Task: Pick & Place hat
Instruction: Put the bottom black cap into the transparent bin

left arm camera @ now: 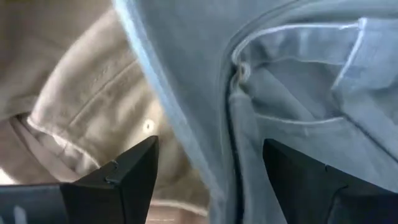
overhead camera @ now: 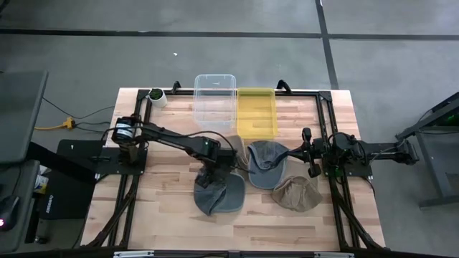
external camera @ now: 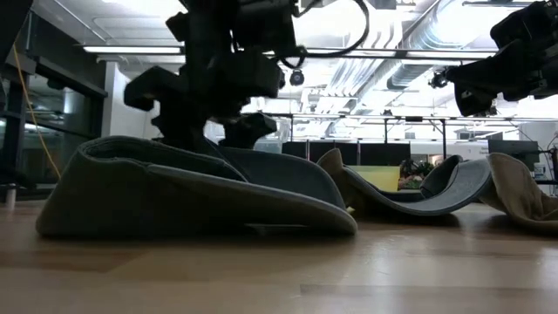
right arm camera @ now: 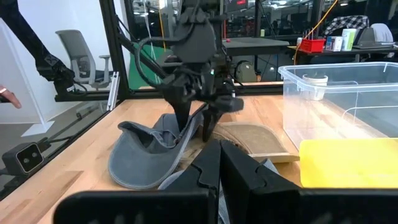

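Grey cloth dominates the middle of the wooden worktop [overhead camera: 165, 222], where four hats lie close together: a grey hat [overhead camera: 219, 193] nearest the front edge, a second grey cap [overhead camera: 264, 163] just behind and to its right, a tan hat [overhead camera: 296, 193] to the right of both, its edge touching the second cap, and a second tan hat behind the front grey hat, beside the second cap. The left hand [overhead camera: 214, 172] is lowered onto the front grey hat, over its rear part; in the right wrist view its two fingers [right arm camera: 180, 115] stand apart and straddle a raised fold of the hat [right arm camera: 146, 155], and in the left wrist view grey fabric [left arm camera: 280, 81] fills the gap between the two dark fingertips [left arm camera: 134, 171], with tan fabric [left arm camera: 74, 93] beside it. The fingers are spread on either side of the cloth; whether they press it cannot be told. In the low view the hat [external camera: 192, 196] rests on the worktop with its brim flat and its crown rising under the left hand [external camera: 214, 131]. The right hand [overhead camera: 307, 152] waits at the right side of the worktop, just beside the second grey cap and above the tan hat, with its fingers drawn together [right arm camera: 217, 165]. At the rear edge stand a clear bin [overhead camera: 215, 97] and, touching it on the right, a yellow bin [overhead camera: 257, 115]; a small white pot [overhead camera: 156, 97] sits near the rear left corner. Beyond the worktop, an office chair [right arm camera: 78, 56] shows in the room.
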### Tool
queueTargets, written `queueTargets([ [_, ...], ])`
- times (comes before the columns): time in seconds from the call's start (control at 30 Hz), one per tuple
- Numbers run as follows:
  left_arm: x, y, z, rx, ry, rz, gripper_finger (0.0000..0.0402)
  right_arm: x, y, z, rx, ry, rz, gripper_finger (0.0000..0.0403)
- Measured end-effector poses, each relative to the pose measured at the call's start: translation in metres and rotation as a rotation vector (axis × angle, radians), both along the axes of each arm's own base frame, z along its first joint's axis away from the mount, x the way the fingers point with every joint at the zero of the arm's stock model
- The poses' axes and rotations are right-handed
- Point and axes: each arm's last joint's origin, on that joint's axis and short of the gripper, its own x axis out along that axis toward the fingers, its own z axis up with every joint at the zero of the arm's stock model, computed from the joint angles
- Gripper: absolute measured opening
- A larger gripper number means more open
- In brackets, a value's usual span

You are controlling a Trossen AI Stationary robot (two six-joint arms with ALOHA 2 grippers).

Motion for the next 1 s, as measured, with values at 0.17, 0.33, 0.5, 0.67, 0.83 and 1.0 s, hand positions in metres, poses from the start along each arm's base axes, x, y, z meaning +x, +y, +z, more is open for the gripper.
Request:
queueTargets([
  [0.17, 0.0027, -0.0007, 0.0065, -0.012, -0.019, -0.007, 0.0255, -0.0001, 0.0000, 0.0000, 0.000, -0.001, 0.000, 0.0005],
  [0.33, 0.0044, -0.0013, 0.0079, -0.026, -0.035, -0.016, 0.0229, 0.0000, 0.0000, 0.0000, 0.000, 0.000, 0.000, 0.0005],
  [0.5, 0.0045, -0.0011, 0.0079, -0.024, -0.036, -0.017, 0.0211, 0.0000, 0.0000, 0.0001, 0.000, 0.000, 0.000, 0.0005],
  [0.67, 0.0048, -0.0009, 0.0079, -0.018, -0.040, -0.015, 0.0189, 0.0000, 0.0000, 0.0001, 0.000, 0.000, 0.000, 0.0005],
  [0.83, 0.0077, -0.0012, 0.0089, -0.022, -0.070, -0.009, 0.0156, 0.0000, 0.0000, 0.0001, 0.000, -0.001, 0.000, 0.0005],
  [1.0, 0.0082, -0.0012, 0.0090, -0.023, -0.076, -0.008, 0.0117, 0.0000, 0.0000, 0.0000, 0.000, 0.000, 0.000, 0.0005],
])
